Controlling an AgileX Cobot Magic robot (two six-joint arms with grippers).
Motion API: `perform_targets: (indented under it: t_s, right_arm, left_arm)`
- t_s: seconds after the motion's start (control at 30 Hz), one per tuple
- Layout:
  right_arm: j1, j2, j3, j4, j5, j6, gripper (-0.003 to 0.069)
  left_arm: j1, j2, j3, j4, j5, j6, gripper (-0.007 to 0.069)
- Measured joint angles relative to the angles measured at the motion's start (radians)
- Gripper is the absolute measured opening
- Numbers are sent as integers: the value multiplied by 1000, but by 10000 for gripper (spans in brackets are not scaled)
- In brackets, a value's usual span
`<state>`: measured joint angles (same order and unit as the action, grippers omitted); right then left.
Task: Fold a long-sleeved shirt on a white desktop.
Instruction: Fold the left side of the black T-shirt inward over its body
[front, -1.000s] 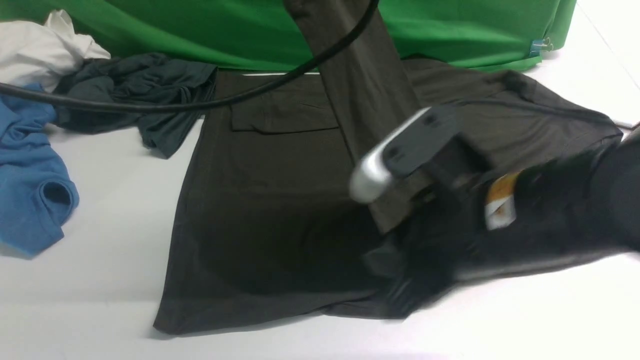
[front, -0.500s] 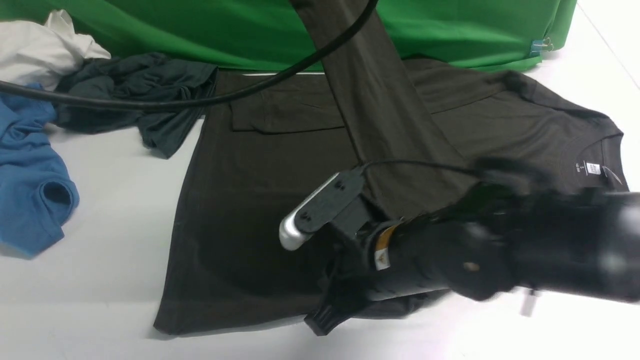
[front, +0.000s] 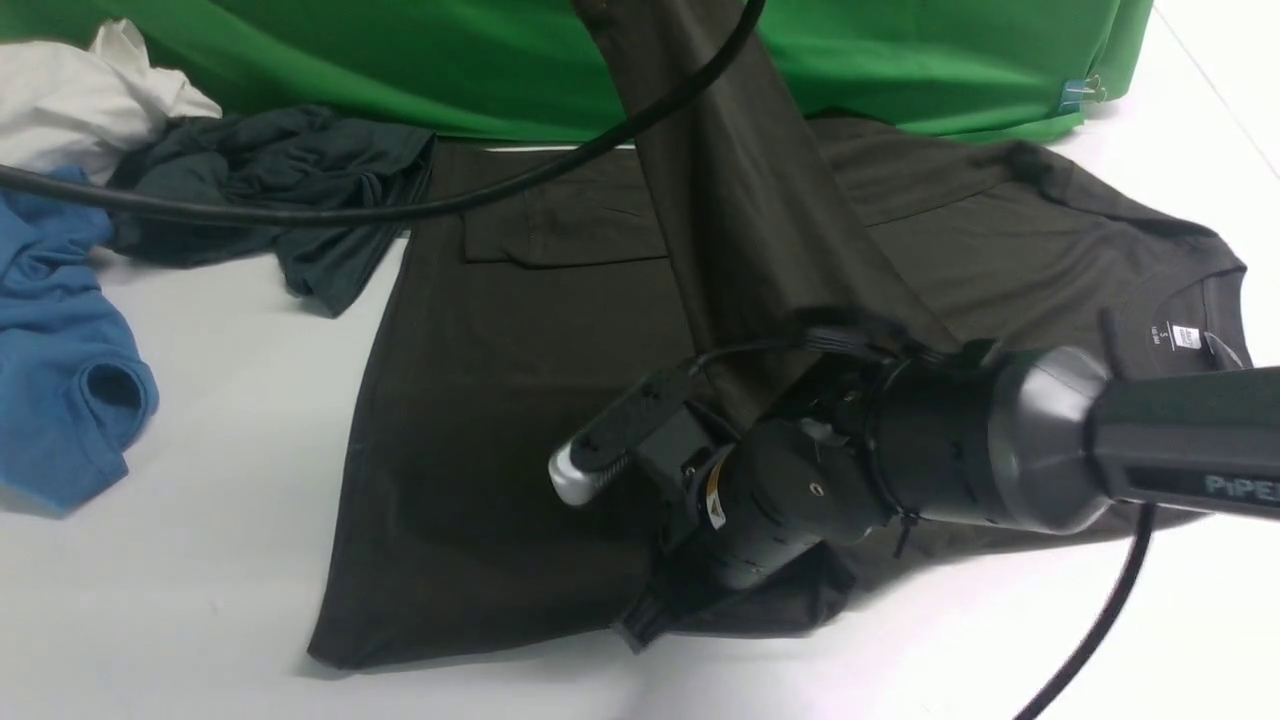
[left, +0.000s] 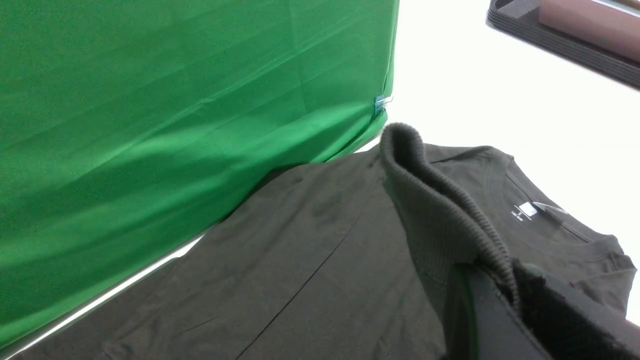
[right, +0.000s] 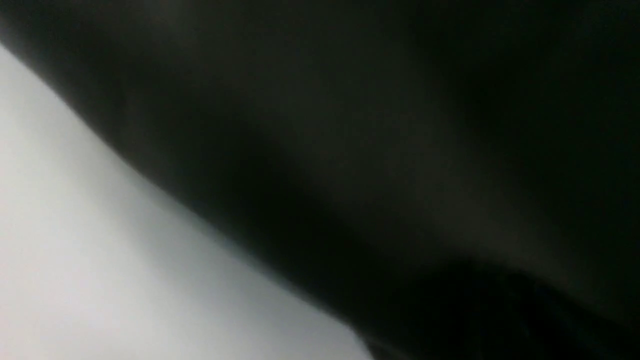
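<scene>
The long-sleeved shirt (front: 500, 400) lies spread on the white desktop (front: 200, 500), its collar and white neck label (front: 1185, 337) at the right. One sleeve (front: 730, 200) rises steeply out of the top of the front view. Its ribbed cuff (left: 425, 200) is pinched in my left gripper (left: 515, 300), which is shut on it. My right gripper (front: 640, 625) lies low at the shirt's near hem, beside a bunched fold (front: 790, 600). Its fingers are dark against the cloth. The right wrist view shows only blurred dark shirt (right: 350, 150) and desktop (right: 75, 250).
A blue garment (front: 60, 370), a dark teal-grey garment (front: 270, 180) and a white cloth (front: 80, 90) are heaped at the left. The green backdrop (front: 400, 60) runs along the back. A black cable (front: 400, 205) crosses above the shirt. A dark tray (left: 565, 35) sits beyond the collar.
My right arm has swept left and down across the shirt's near part to the hem, uncovering the collar and label. The raised sleeve has hardly moved.
</scene>
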<state>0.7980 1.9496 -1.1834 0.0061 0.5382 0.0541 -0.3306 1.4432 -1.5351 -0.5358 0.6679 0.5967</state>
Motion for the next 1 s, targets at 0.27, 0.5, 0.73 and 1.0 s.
perform_targets:
  t_s: [0.27, 0.5, 0.73, 1.0]
  right_arm:
    - [0, -17, 42, -6, 14, 3, 84]
    - [0, -79, 123, -6, 40, 8, 84]
    - [-2, -105, 137, 22, 39, -1, 84]
    - [-5, -241, 140, 45, 156, -73, 120]
  left_arm:
    - [0, 0, 0, -3, 2, 0, 48]
    - [0, 0, 0, 0, 2, 0, 48]
    - [-1, 0, 0, 45, 2, 0, 48]
    - [-3, 0, 0, 53, -14, 0, 48]
